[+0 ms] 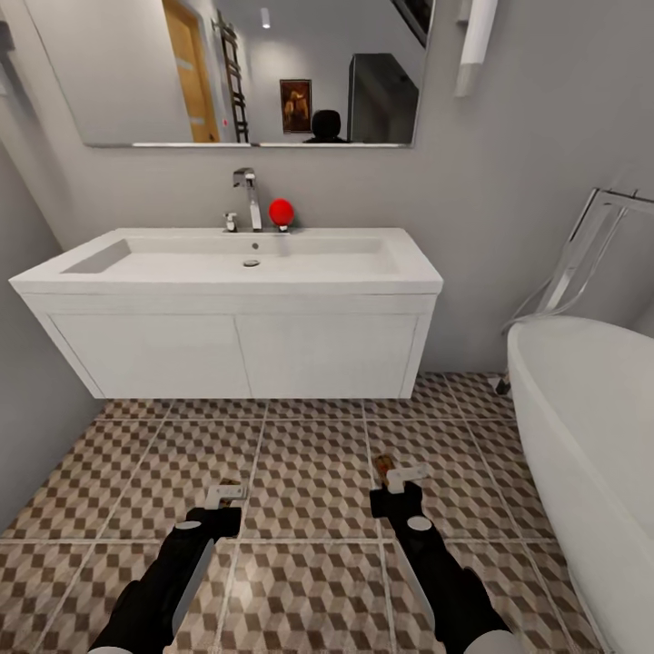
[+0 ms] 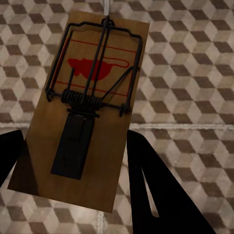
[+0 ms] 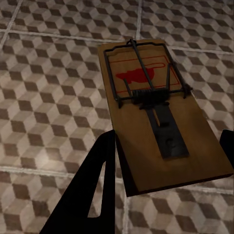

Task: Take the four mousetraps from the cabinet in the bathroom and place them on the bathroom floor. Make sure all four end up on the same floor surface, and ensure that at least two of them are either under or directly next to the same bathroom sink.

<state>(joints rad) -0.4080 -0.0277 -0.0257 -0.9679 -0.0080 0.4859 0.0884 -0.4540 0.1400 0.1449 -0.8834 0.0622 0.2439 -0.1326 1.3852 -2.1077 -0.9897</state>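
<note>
I face the sink (image 1: 227,272), both arms low over the floor (image 1: 309,472). My left pincer (image 1: 224,495) is clenched on a trap (image 2: 83,107), board flat between its fingers (image 2: 161,190), held above the tiles. My right pincer (image 1: 404,477) grips a second trap (image 3: 156,112) the same way. Tub (image 1: 590,427) stands at my right.

Ahead of me the sink (image 1: 227,272) hangs on the far wall, mirror (image 1: 245,73) above it, bathtub (image 1: 590,427) to the right. Nearer, over the bathroom floor (image 1: 309,472), my left gripper (image 1: 224,495) and right gripper (image 1: 400,477) each carry a mousetrap (image 2: 83,112), (image 3: 156,112) between their fingers.
</note>
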